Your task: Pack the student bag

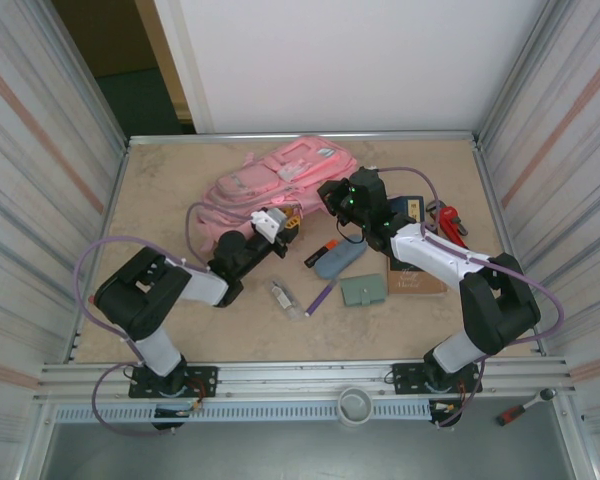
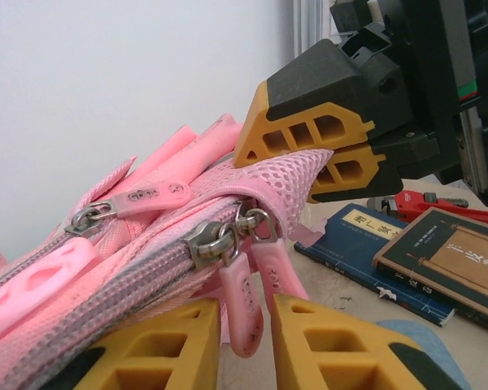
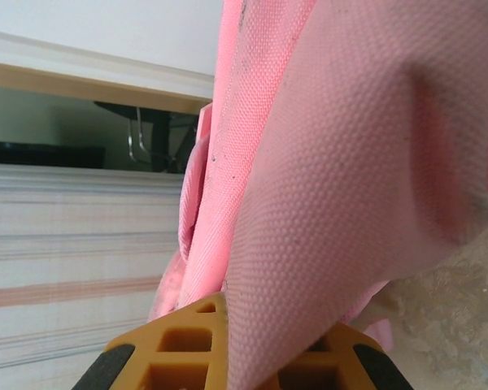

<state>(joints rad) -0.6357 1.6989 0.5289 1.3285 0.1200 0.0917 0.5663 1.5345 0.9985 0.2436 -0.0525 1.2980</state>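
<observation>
**Left hand [image 2: 246,325] at the zip**

Jaws stood narrowly parted, zip pulls [image 2: 246,296] loose between. Student bag [image 1: 270,180]: lay far-centre on desk [image 1: 180,300]. Right hand [image 2: 321,153]: clamped on its mesh edge. Step needed one pull pinched squarely, drawn along the teeth against that anchor.

Backpack [image 1: 280,185]: on table [image 1: 270,335], toward 12 o'clock.
Books [image 2: 374,244]: backpack's 3 o'clock.
Pouch [image 1: 340,260]: backpack's 5 o'clock.
Wallet [image 1: 364,290]: pouch's 5 o'clock.
</observation>
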